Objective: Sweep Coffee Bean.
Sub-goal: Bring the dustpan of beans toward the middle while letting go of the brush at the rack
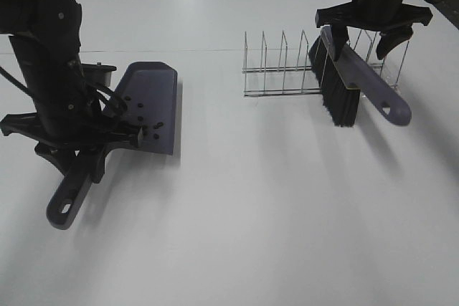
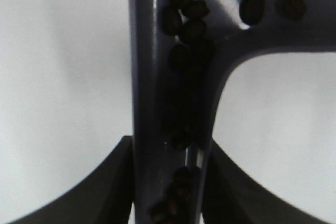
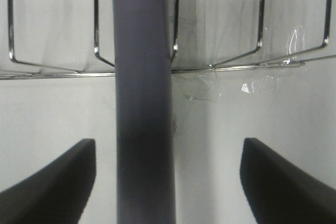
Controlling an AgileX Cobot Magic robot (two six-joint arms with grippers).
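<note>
My left gripper (image 2: pixel 168 153) is clamped on the dustpan (image 1: pixel 152 102) handle. The coffee bean load (image 2: pixel 181 22) sits in the pan, some trailing down the handle channel between its fingers (image 2: pixel 113 182). Tipping handle-down would spill them past the jaws. My right gripper (image 3: pixel 169 145) gapes wide around the brush (image 3: pixel 143 103), gripping nothing; it could topple off the rack (image 1: pixel 276 73).

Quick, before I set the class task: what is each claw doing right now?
Left claw: closed on the dustpan handle.
Right claw: open, either side of the brush handle, not gripping it.
</note>
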